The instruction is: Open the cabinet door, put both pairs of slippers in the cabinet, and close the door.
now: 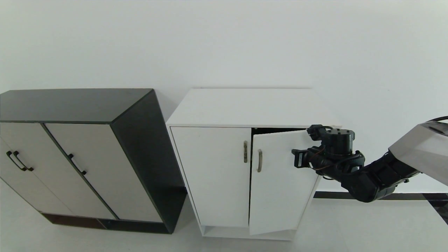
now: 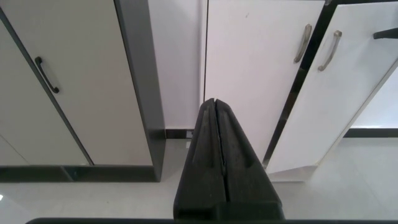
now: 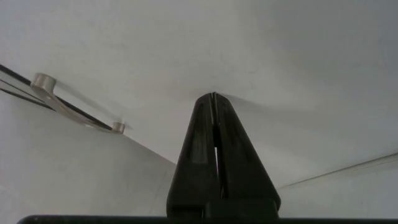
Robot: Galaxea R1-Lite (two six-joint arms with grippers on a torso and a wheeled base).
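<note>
left gripper (image 2: 214, 109): fingers pressed flat together, nothing held. Sits low, lower centre of the left wrist view, aimed at the strip between the two cabinets.
right gripper (image 3: 214, 102): fingers together, nothing between them. Tips on or just off the door's outer face; cannot tell which. Right of centre in the head view, over the door's upper right part.
white right-hand cabinet door (image 1: 280, 189): ajar by a thin wedge, with a dark slit along its top and centre edges. Its slim metal bar handle (image 1: 259, 160) has nothing on it.
white left-hand door (image 1: 210, 175): flush shut.
white two-door cabinet (image 1: 252, 106): centre frame, against the wall.
slippers: interior is hidden behind the doors, so cannot tell if they are in.
progress: my read is that closed fingers on the door face, away from the handle, mean a push-shut, so likely the last step. Left to do: seat the door flush. If the slippers aren't loaded, nearly everything remains.
black-framed cabinet with grey doors (image 1: 140, 147): left of frame, just beside the white one, doors shut.
</note>
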